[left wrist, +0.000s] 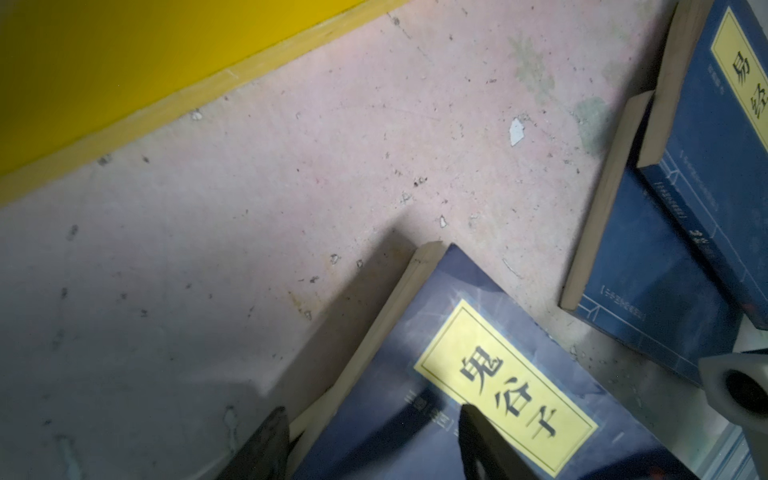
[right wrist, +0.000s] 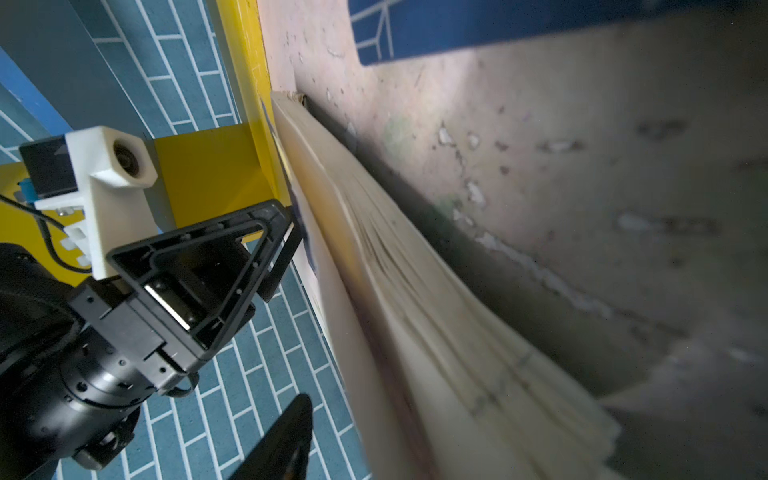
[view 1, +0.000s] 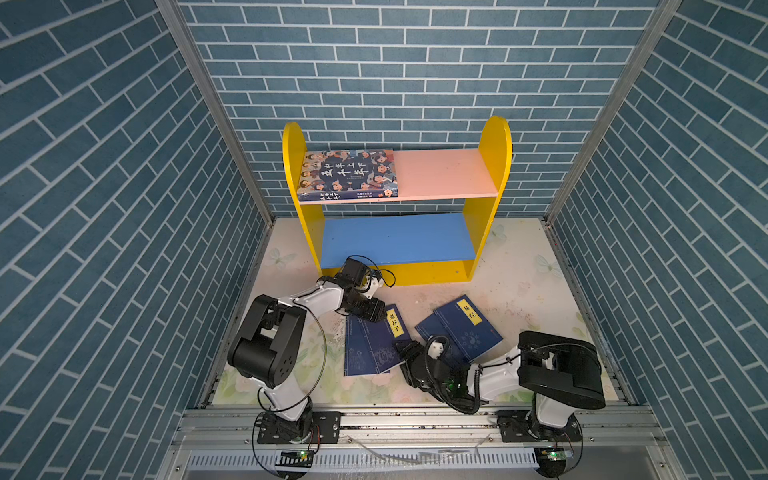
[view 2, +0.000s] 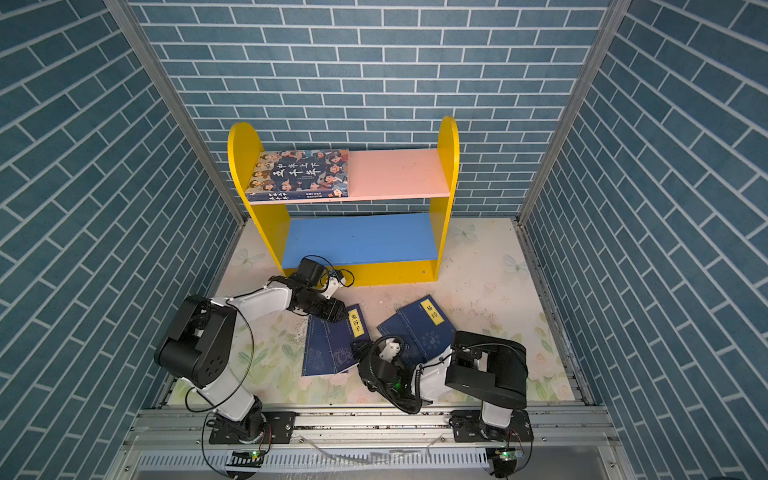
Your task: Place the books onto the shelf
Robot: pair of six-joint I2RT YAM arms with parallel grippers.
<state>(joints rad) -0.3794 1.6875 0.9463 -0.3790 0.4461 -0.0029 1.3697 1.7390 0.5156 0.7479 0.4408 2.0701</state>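
The left book lies before the shelf, its long axis running from the shelf toward the arm bases, with a gripper at each end. Your left gripper stands spread over the far corner, one tip on the cover. Your right gripper is at the near corner; you cannot tell how wide its jaws stand.

White links, black joints, cables; left tool black.

Bright, even top views, bowed edges, right wrist view dim, blurred
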